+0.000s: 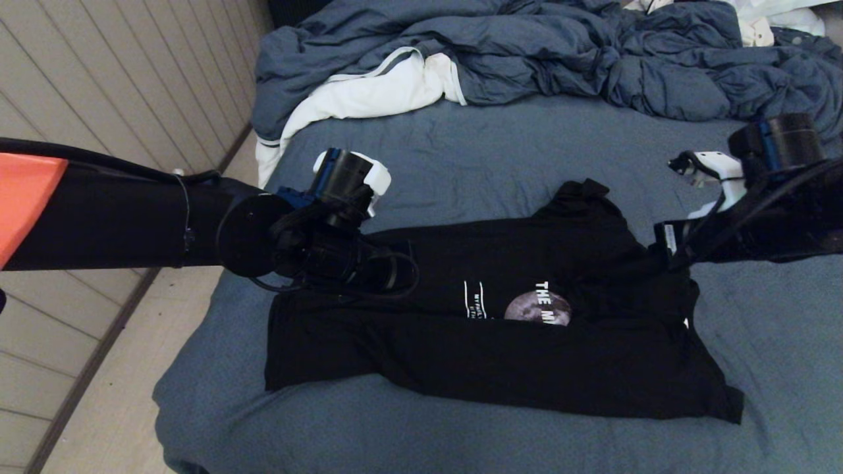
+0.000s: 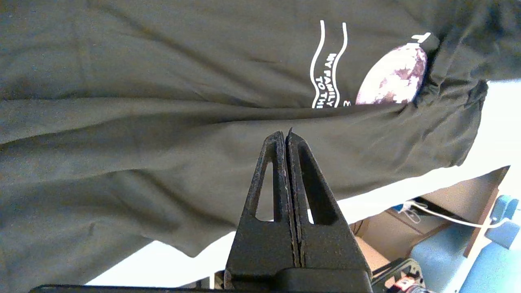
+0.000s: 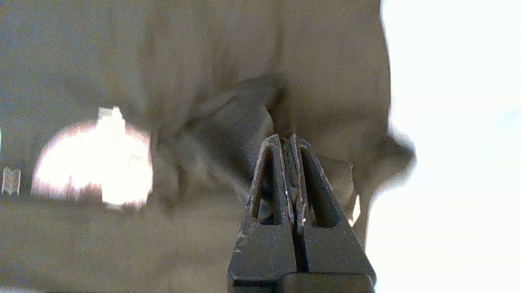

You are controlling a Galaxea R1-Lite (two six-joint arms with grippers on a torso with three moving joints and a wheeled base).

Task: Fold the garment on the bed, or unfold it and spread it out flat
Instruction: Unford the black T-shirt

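My left gripper (image 2: 285, 134) has matt black plastic fingers (image 2: 266, 179) with a grainy, lightly scuffed face; my right gripper (image 3: 287, 140) is the same stuff, its edges worn pale. The garment (image 1: 461, 342) is soft matt black knit cloth, lying in shallow folds, with a smooth printed moon (image 1: 537, 308) and flat white lettering (image 2: 329, 77). The bed (image 1: 500, 158) wears a blue-grey woven sheet, dull and slightly nubbly. At the far side the duvet (image 1: 560, 52) is rumpled matt cloth, and the white cloth (image 1: 369, 95) looks smooth. The wall (image 1: 118, 72) to the left is pale grooved panelling with a dull finish.
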